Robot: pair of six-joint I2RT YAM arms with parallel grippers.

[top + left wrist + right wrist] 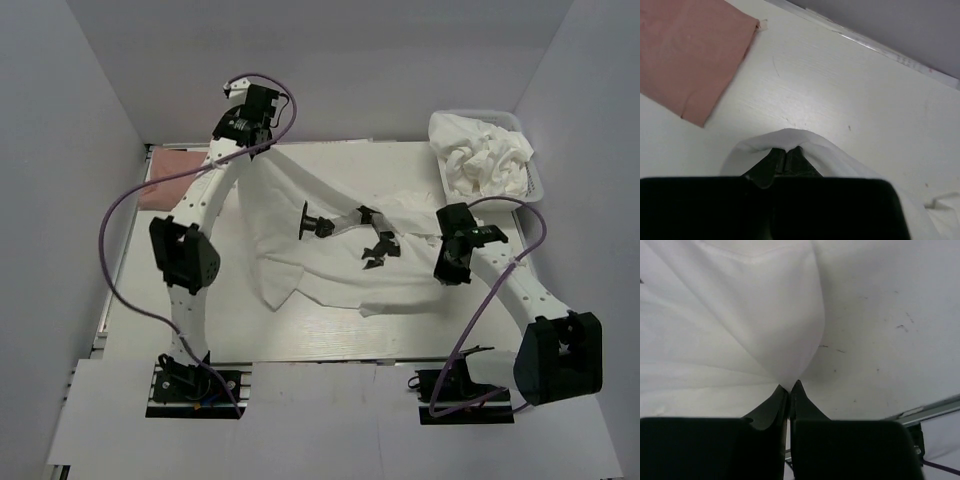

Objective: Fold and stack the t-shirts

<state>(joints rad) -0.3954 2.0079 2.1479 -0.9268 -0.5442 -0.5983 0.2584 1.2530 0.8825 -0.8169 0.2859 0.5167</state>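
A white t-shirt with a black print [340, 240] lies spread and partly lifted across the table's middle. My left gripper [243, 150] is shut on its far left edge [790, 137] and holds it above the table. My right gripper [452, 268] is shut on the shirt's right edge [790, 360], low near the table. A folded pink t-shirt [165, 175] lies flat at the far left; it also shows in the left wrist view [690, 50].
A white bin [535, 175] with a heap of crumpled white shirts [480, 155] stands at the far right corner. White walls close in the table on the left, back and right. The table's back edge [880, 50] runs close beyond my left gripper.
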